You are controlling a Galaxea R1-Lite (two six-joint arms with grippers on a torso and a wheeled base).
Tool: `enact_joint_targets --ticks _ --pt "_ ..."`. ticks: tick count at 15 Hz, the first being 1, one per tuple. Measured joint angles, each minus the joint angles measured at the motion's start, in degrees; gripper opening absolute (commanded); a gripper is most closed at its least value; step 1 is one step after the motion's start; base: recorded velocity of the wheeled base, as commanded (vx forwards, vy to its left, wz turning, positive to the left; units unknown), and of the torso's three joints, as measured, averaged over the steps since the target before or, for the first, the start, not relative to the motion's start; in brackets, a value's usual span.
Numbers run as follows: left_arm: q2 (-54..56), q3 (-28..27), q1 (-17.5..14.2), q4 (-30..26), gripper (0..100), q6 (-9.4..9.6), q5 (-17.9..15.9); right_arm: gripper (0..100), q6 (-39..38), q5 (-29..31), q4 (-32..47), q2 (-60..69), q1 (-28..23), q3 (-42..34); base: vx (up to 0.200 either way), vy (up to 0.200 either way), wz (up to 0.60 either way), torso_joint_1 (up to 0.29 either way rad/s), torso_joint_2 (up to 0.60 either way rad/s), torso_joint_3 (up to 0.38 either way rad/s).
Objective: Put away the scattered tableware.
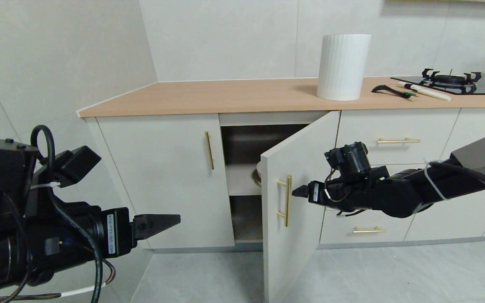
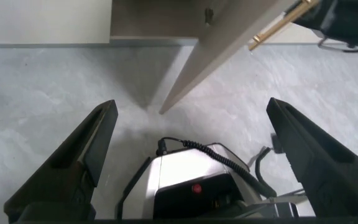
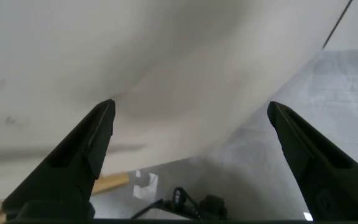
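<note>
Tableware sits in two places: the edge of a dish peeks from the middle shelf behind the open cabinet door, and utensils lie on the countertop near the hob. The right gripper is spread wide and empty, just beside the brass handle. A misaligned closure there would likely miss the bar or nudge the door. The left gripper hangs low, wide open, holding nothing.
</note>
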State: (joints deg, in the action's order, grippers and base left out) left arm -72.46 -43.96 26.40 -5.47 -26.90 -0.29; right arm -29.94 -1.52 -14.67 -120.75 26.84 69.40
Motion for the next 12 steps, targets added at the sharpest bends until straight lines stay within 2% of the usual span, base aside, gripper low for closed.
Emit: enact_joint_targets --ticks 4,10,12 --pt "-0.1 0.0 0.1 0.0 100 0.11 -0.5 100 -3.2 0.4 -2.1 -2.4 0.4 1.5 0.0 0.0 0.0 0.0 0.0 0.0" --pt "-0.5 0.0 0.0 -0.2 100 0.13 -0.6 100 -7.5 1.1 -2.2 -5.0 0.7 5.0 0.2 0.0 0.0 0.005 0.0 0.003" --pt "-0.5 0.1 0.2 -0.1 100 0.24 -0.8 100 -11.6 2.8 -2.2 -5.9 0.9 7.4 0.2 0.0 0.0 0.0 0.0 0.002"
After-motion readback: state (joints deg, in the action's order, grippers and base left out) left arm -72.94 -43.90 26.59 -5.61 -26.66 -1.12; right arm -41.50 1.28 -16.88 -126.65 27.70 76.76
